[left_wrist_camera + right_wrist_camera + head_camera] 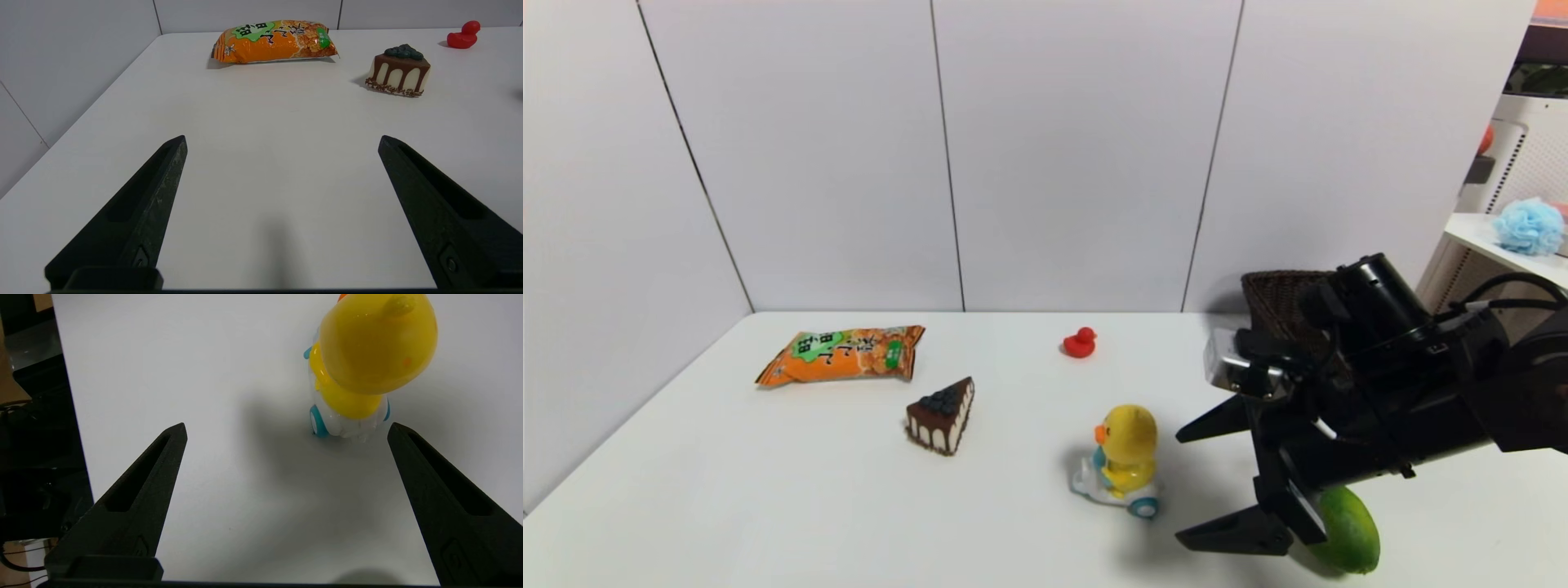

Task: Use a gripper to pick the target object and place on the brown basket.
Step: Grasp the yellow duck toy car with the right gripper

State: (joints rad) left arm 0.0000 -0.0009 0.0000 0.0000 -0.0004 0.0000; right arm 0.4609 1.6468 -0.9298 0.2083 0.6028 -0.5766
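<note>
- The right gripper (1188, 482) hovers low over the table (768, 490), fingers spread wide, holding nothing.
- The yellow duck (1123, 457) stands at its nine o'clock, just beside the fingertips.
- The basket (1278, 306) sits at the duck's two o'clock.
- The left gripper (282, 141) is wide apart too.

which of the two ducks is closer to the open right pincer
The round-headed yellow plastic duck on a white wheeled base, right beside the right pincer. The tiny red rubber duck sits farther back on the white table.

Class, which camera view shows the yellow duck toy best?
The head view: the yellow duck toy shows whole, upright on the table, ahead of the right gripper. The right wrist view shows it from behind, close, cropped. The left wrist view misses it.
</note>
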